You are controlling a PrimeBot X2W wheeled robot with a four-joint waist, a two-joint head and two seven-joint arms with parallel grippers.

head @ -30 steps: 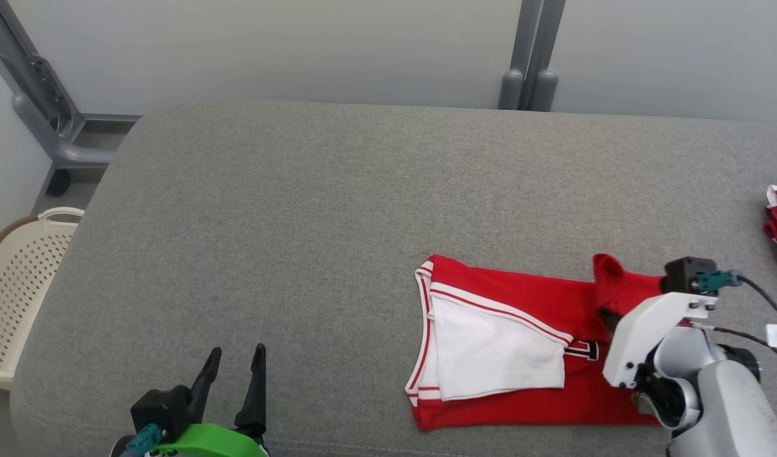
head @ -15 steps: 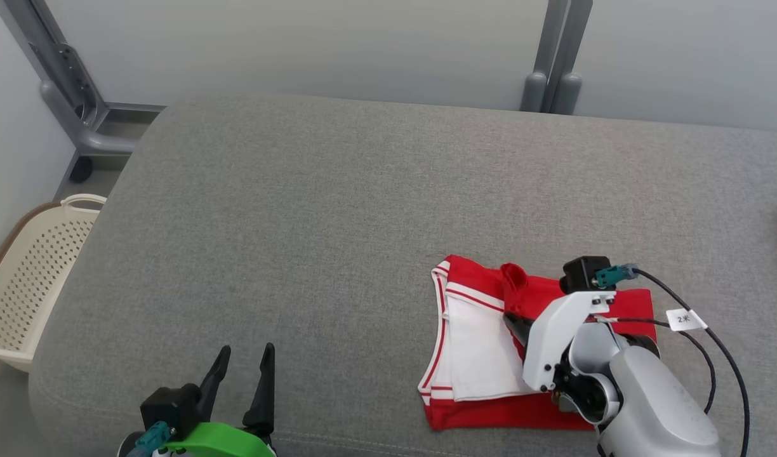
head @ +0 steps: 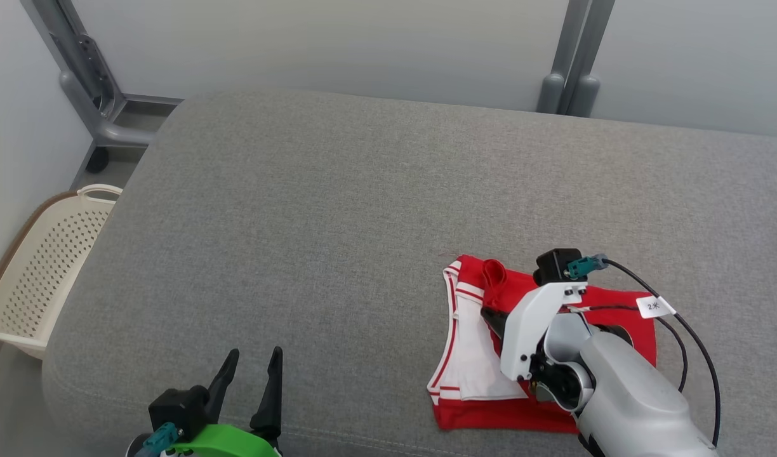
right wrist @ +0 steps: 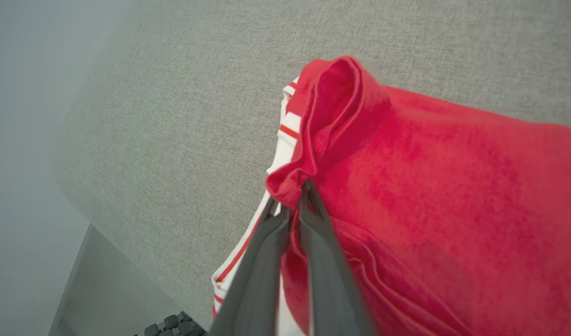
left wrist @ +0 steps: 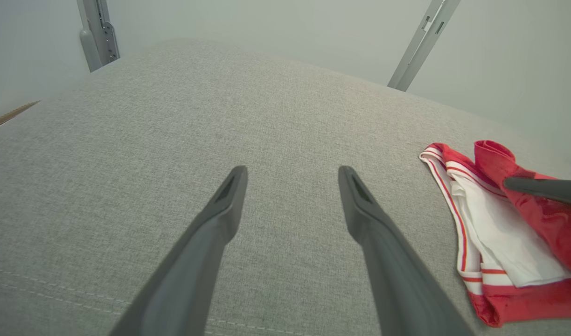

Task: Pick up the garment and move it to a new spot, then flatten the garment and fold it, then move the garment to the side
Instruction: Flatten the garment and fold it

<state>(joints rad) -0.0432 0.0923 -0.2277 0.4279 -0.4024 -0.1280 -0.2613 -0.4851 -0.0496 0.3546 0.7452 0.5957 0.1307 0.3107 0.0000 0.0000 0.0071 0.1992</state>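
A red garment (head: 620, 311) with white panels and red-striped trim lies on the grey cushion (head: 338, 222), right of centre near the front edge. My right gripper (head: 488, 313) is shut on a raised fold of the garment's red cloth (right wrist: 313, 154), held over the white part. The left wrist view has the garment (left wrist: 490, 228) at its right edge with a dark right finger (left wrist: 542, 189) across it. My left gripper (head: 250, 374) stands open above bare cushion at the front left, with nothing between its fingers (left wrist: 220, 219).
A cream perforated laundry basket (head: 39, 260) stands on the floor left of the cushion. Grey metal posts (head: 576, 57) and a frame (head: 90, 82) stand behind it by the wall. A black cable with a white tag (head: 654, 307) runs from my right wrist.
My right gripper has carried the red fold leftward over the garment's white part, so the garment is now narrower. The head camera has swung, shifting the whole scene. The left gripper stays open.
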